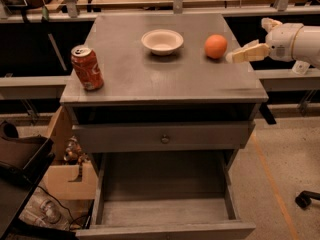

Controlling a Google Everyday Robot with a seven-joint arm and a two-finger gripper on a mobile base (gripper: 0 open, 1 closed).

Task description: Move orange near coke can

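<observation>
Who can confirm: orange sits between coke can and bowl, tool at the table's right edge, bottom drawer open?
No: per the camera view, the bowl sits between the coke can and the orange. The tool is at the right edge of the table and the bottom drawer is open.

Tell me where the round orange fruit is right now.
In the camera view, the round orange fruit sits far right on the grey cabinet top, between the white bowl to its left and the robot's end effector hovering just right of it.
</observation>
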